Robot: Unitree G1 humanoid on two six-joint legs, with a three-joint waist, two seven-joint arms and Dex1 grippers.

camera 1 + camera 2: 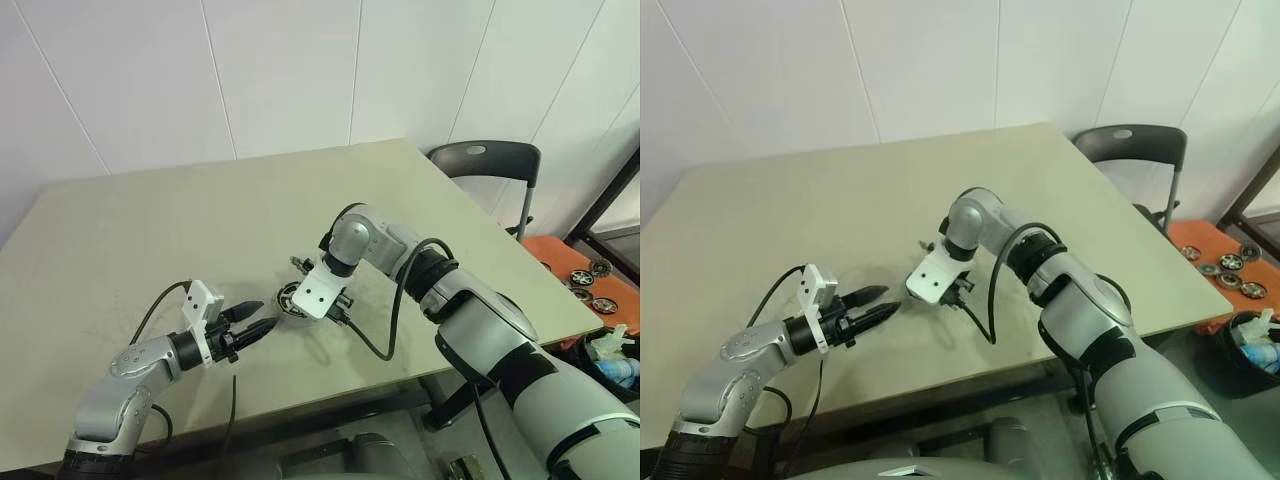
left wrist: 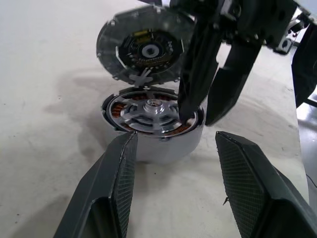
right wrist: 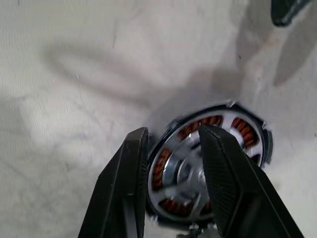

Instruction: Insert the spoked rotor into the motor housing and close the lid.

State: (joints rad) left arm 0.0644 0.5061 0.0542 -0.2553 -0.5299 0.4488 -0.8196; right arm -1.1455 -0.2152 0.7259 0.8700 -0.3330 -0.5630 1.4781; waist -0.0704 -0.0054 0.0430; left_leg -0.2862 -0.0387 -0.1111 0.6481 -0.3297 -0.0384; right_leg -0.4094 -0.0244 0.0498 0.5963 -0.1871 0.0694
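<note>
The spoked rotor [image 2: 151, 110] already sits in the motor housing [image 2: 163, 141] at frame centre; right gripper [image 2: 200, 116] hovers empty above it, left gripper [image 2: 173, 163] open; next, lower lid squarely.

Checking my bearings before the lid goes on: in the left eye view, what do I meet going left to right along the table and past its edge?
Left hand → motor housing → right hand → folding chair → orange tray of wheels.
</note>
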